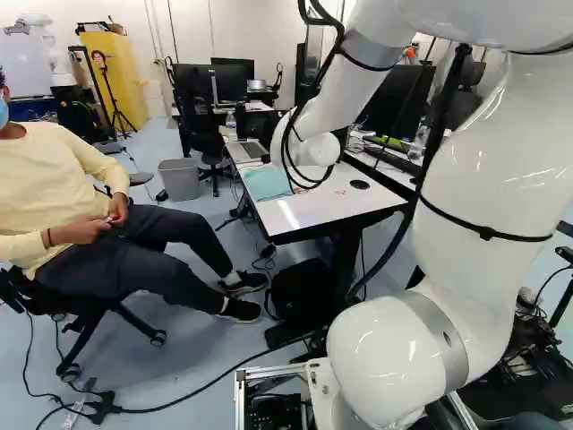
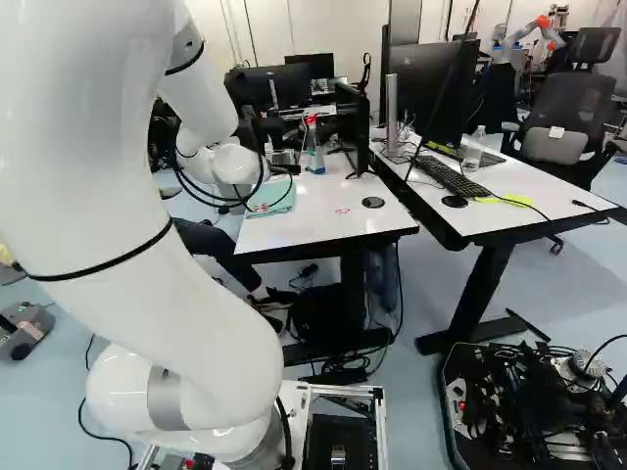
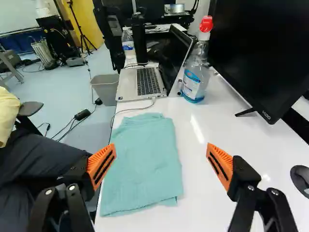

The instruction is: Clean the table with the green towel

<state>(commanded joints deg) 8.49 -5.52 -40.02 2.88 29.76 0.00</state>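
The green towel (image 1: 267, 183) (image 2: 277, 199) lies folded and nearly flat on the white table (image 1: 313, 213) (image 2: 318, 220), along its side edge. In the wrist view my gripper (image 3: 161, 150) is wide open over the towel (image 3: 142, 166), with nothing gripped. One orange finger pad (image 3: 102, 164) shows over the towel's outer side, near the table edge; the other pad (image 3: 220, 164) is over bare tabletop beyond the towel. In both base views the arm's wrist hides most of the gripper.
A laptop (image 3: 140, 84) and a spray bottle (image 3: 195, 72) stand past the towel, with a cable (image 3: 133, 109) between laptop and towel. A monitor (image 3: 270, 53) stands on the other side. A seated person (image 1: 81, 197) is close beside the table. Another robot (image 2: 524, 37) is far back.
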